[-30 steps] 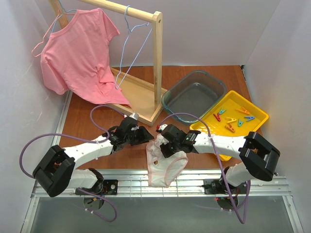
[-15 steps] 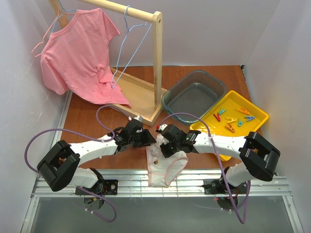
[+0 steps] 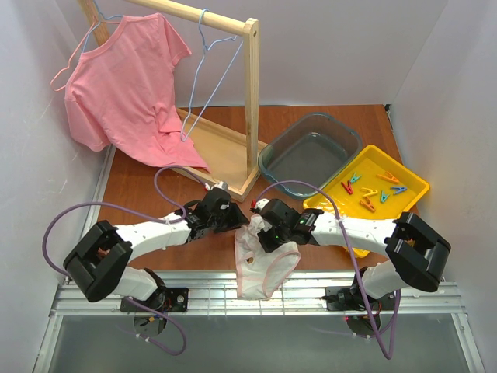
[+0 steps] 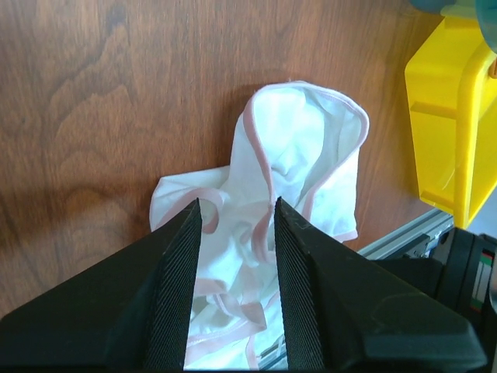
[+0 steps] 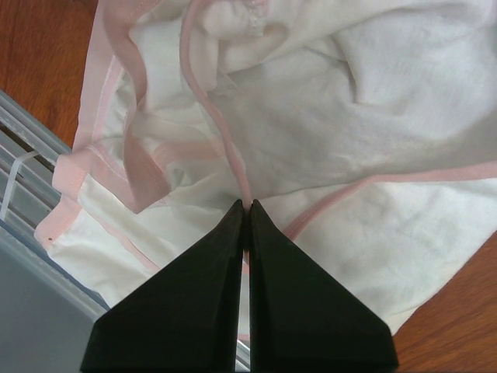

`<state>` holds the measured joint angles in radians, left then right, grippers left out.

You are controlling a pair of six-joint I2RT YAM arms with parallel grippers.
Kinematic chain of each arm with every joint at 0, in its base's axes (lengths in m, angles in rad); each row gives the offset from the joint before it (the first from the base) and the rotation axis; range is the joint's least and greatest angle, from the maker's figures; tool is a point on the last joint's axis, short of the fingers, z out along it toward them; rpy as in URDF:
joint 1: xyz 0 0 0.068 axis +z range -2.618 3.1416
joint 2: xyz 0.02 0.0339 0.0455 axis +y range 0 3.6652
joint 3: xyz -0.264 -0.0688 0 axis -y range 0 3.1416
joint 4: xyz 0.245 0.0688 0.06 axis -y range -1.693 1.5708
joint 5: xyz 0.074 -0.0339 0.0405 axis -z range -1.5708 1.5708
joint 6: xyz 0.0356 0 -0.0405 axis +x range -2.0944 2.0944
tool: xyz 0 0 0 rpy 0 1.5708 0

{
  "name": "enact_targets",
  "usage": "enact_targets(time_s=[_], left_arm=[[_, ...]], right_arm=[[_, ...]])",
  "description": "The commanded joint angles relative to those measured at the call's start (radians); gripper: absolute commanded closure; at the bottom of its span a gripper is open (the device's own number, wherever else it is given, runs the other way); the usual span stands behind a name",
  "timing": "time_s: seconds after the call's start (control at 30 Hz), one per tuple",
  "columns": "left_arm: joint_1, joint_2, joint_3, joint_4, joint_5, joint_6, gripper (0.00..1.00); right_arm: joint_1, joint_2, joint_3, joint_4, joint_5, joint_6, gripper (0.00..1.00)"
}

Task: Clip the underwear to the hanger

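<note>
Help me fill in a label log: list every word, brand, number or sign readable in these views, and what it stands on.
No readable text in any view.
The underwear, pink T-shirt and yellow tray carry no print.
Red and green marks on the black housing at the left wrist view's right edge: too small to read.

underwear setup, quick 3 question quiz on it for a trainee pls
1. True or false: the right claw is shut on the underwear.
2. The left claw is: A) open above the underwear, B) shut on a peg, C) shut on the pink shirt.
3. Fill in: the light-blue hanger hangs on the wooden ____.

Key: 1 true; 2 A; 3 rail.
</note>
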<state>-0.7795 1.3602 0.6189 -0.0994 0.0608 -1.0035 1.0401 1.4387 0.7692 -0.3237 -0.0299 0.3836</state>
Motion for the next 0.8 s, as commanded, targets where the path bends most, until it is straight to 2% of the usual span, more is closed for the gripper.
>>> enact_targets(time_s=[0.0,0.17,0.3,0.33,0.57,0.67,0.77], left_arm=[[-0.004,0.028,0.042,0.013,0.002,0.003,0.68],[-0.02,0.083,0.062,0.017,0.008,0.003,0.76],[-0.021,0.089,0.074,0.001,-0.012,-0.007,0.94],[-0.021,0.085,0.073,0.0,-0.018,-0.009,0.95],[-0.021,0.06,0.053,-0.01,-0.042,-0.035,0.93],[-0.021,0.062,0.054,-0.013,-0.042,-0.038,0.89],[-0.021,0.076,0.061,-0.013,-0.041,-0.034,0.9]], right_arm=[[-0.006,-0.018,0.001,-0.011,-0.01,-0.032,0.99],[-0.009,-0.023,-0.005,-0.014,-0.015,-0.051,0.99],[-0.018,-0.031,-0.013,-0.015,-0.018,-0.063,0.99],[-0.02,-0.034,-0.018,-0.015,-0.019,-0.063,0.99],[-0.046,-0.064,-0.038,-0.017,-0.033,-0.068,0.99],[-0.06,-0.072,-0.045,-0.017,-0.038,-0.071,0.99],[-0.069,-0.078,-0.05,-0.017,-0.039,-0.074,0.99]])
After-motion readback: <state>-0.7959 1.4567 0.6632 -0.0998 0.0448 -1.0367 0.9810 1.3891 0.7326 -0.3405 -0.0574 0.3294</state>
